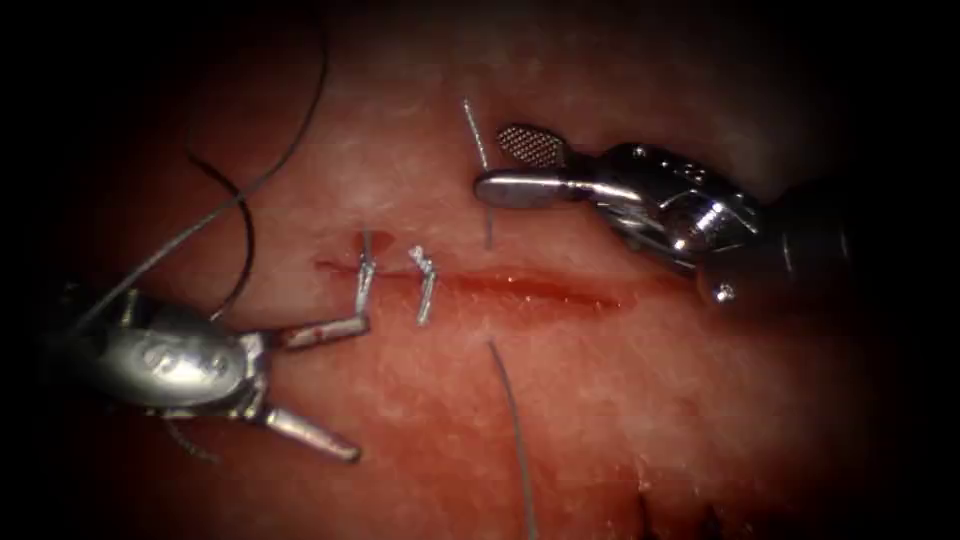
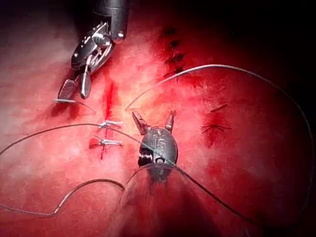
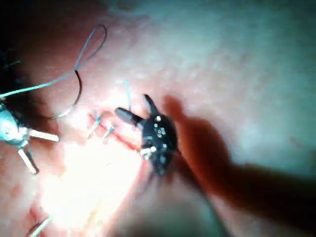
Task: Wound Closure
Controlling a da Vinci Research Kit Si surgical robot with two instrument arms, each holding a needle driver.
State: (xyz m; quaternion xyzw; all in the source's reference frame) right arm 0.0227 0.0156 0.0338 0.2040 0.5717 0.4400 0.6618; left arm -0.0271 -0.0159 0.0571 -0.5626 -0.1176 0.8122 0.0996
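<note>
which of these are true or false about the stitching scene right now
1. Two stitches cross the cut: true.
2. The left tool is clamped shut on something: false, its jaws are spread and hold nothing.
3. The stitches sit at the cut's right end: false, they are at its left end.
4. The right tool has open jaws, with what looks like a short thread tail beside them: true.
</note>
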